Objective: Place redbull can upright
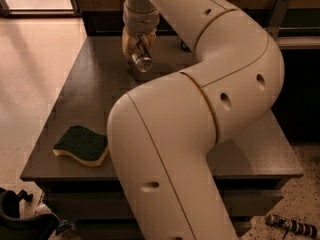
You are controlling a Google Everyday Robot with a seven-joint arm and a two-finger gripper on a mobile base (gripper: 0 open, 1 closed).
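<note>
The gripper (136,46) hangs over the far part of the worktop (85,84), its fingers pinching the redbull can (142,62). The can's shiny round end faces down and toward the camera, so the can looks tilted rather than upright. Whether that end touches the worktop cannot be told; the dark patch beneath it may be only shadow.

The main danger is probably a release at this lean. The can is slim and its base narrow, so a small tilt at the moment of opening would likely tip it over. A round can on its side would roll, perhaps as far as the worktop's back or left edge. Pressing it down at an angle could make the rim skid, or twist the smooth metal between the fingers. Withdrawing sideways instead of straight up could also knock it flat.

The bent arm (200,94) hides much of the right of the worktop, so nothing can be said of what lies there. The green sponge (81,144) sits well apart at the front left and seems no hazard
</note>
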